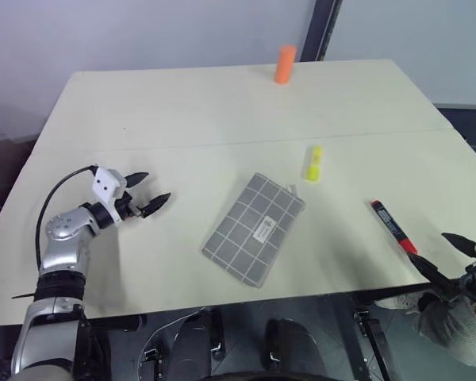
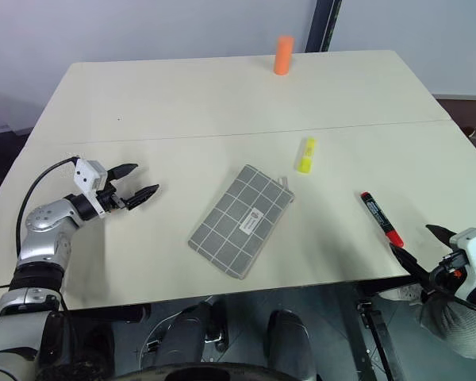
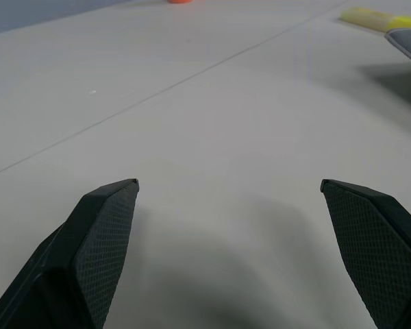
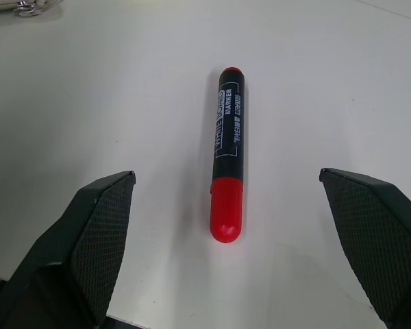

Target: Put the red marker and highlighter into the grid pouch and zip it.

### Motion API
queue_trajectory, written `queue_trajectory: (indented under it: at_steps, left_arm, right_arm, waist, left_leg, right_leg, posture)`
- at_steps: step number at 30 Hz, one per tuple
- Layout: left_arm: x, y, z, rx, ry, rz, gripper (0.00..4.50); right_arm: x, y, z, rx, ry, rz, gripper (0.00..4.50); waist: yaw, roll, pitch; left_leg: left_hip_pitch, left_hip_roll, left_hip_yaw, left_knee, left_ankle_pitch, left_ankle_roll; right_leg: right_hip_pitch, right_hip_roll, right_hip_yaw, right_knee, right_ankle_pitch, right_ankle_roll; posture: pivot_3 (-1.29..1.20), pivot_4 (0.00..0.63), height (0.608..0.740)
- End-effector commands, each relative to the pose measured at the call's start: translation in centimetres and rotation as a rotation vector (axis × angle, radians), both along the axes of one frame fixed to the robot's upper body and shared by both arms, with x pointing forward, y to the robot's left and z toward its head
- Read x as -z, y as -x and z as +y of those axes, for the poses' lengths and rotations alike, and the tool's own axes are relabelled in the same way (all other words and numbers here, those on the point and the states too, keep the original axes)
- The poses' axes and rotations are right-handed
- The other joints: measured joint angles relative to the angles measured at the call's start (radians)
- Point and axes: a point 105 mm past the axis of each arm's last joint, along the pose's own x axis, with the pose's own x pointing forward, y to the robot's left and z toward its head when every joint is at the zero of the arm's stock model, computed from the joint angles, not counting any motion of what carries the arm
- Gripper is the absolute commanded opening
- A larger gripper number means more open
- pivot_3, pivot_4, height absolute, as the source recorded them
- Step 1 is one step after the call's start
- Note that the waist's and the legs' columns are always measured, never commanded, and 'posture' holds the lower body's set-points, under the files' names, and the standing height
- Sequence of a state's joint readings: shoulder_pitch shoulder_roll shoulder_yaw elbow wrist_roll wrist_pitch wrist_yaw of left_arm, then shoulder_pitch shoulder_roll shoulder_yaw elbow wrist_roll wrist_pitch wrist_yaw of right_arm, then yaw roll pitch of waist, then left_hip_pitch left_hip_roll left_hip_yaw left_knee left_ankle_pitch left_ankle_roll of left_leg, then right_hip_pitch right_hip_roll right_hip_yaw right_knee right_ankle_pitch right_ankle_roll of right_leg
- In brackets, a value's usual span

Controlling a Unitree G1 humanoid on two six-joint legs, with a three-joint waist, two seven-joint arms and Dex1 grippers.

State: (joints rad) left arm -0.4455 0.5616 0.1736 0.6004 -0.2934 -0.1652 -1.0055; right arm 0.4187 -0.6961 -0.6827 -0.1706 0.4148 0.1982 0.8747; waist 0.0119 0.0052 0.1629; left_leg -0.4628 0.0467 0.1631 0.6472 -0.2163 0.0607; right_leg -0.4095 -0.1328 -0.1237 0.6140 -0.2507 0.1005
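Your left gripper (image 1: 149, 194) hovers over the left part of the tabletop (image 1: 182, 111) with its jaws spread wide and nothing between them, well apart from the grid pouch (image 1: 254, 229). The grid pouch lies flat and diagonal near the middle of the tabletop, white label facing up. The highlighter (image 1: 312, 163) lies just beyond the pouch's far right corner, near it but not touching. The red marker (image 1: 393, 226) lies to the right of the pouch, close to the near edge of the tabletop, with its red cap toward you. Your right gripper (image 1: 443, 254) sits at the near right edge, jaws wide and empty; in the right wrist view the red marker lies on the tabletop ahead of the two fingers (image 4: 82, 253), untouched. An orange cylinder (image 1: 285, 64) stands upright at the far edge.
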Motion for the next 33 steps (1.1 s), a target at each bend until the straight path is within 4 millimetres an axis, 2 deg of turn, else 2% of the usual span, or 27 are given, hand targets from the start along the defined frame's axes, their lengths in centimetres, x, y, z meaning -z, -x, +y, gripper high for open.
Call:
queue_trajectory:
  at_steps: [1, 7, 12, 20, 26, 33]
  left_arm:
    - [-1.2, -0.2, -0.4, 0.027, -0.012, -0.056, 4.5]
    - [-1.1, -0.5, -0.6, 0.016, -0.054, -0.063, 4.5]
    - [-2.0, 0.1, -1.1, 0.068, -0.027, -0.116, 4.5]
    - [-1.6, 1.2, -2.6, 0.153, -0.037, -0.113, 4.5]
    - [-2.4, 1.4, -3.7, 0.22, -0.059, -0.148, 4.5]
    - [-2.3, 1.5, -3.9, 0.234, -0.05, -0.139, 4.5]
  right_arm:
    - [-1.0, -0.2, 0.3, -0.018, 0.026, -0.038, 4.48]
    - [-0.9, -0.4, 0.3, -0.019, 0.027, -0.04, 4.48]
    - [-1.1, -1.1, 0.4, -0.033, 0.033, -0.05, 4.48]
    - [-2.1, -2.7, 2.3, -0.088, 0.021, -0.102, 4.48]
    - [-2.3, -3.4, 4.2, -0.117, 0.0, -0.13, 4.48]
    - [-2.1, -3.3, 4.0, -0.105, 0.007, -0.127, 4.48]
  waist:
    - [0.0, 0.0, 0.0]
    - [0.0, 0.0, 0.0]
    - [-0.001, 0.0, 0.0]
    - [-0.001, 0.0, 0.0]
    - [0.0, 0.0, 0.0]
    - [0.0, 0.0, 0.0]
  left_leg:
    - [0.0, 0.0, 0.0, 0.0, 0.0, 0.0]
    - [0.0, 0.0, 0.0, 0.0, 0.0, 0.0]
    - [0.0, 0.0, 0.0, 0.0, 0.0, 0.0]
    - [0.0, 0.0, 0.0, 0.0, 0.0, 0.0]
    - [0.0, 0.0, 0.0, 0.0, 0.0, 0.0]
    - [0.0, 0.0, 0.0, 0.001, 0.0, 0.0]
  right_leg:
    - [0.0, 0.0, 0.0, 0.0, 0.0, 0.0]
    - [0.0, 0.0, 0.0, 0.0, 0.0, 0.0]
    - [0.0, 0.0, 0.0, 0.0, 0.0, 0.0]
    - [0.0, 0.0, 0.0, 0.0, 0.0, 0.0]
    - [0.0, 0.0, -0.001, 0.0, 0.0, 0.0]
    - [0.0, 0.0, -0.001, 0.0, 0.0, 0.0]
  posture:
    - [0.0, 0.15, 0.74]
    - [0.0, 0.15, 0.74]
    - [0.0, 0.15, 0.74]
    - [0.0, 0.15, 0.74]
    - [0.0, 0.15, 0.74]
    - [0.0, 0.15, 0.74]
